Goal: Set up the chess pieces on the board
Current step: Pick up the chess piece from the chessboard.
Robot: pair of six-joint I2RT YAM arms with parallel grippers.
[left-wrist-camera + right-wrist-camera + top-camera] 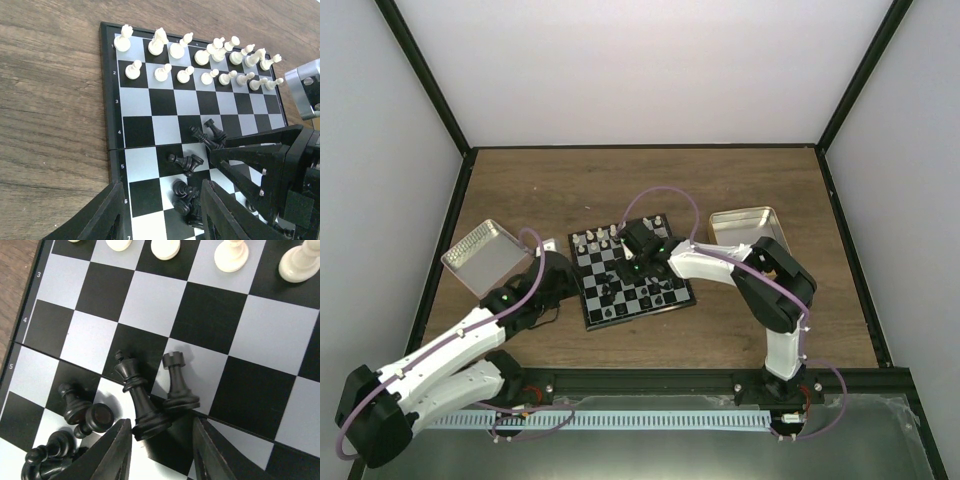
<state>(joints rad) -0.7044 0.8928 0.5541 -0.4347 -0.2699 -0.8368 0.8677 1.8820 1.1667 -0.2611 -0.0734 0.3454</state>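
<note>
White chess pieces are standing in two rows at the far end of the board. Black chess pieces are lying in little heaps. The right gripper is holding its fingers apart around one heap.

- From above, the light is bright, soft and even; the brown wooden table carries only faint shadows.
- The shiny rectangular metal tin on the right glares almost white.
- Left wrist view: the small cream chess pieces are sharp, casting short soft shadows; the left gripper at the bottom edge looks softer.
- Right wrist view: the tiny black chess pieces are crisp with glossy highlights; the light squares of the checked black-and-grey board look bluish.
</note>
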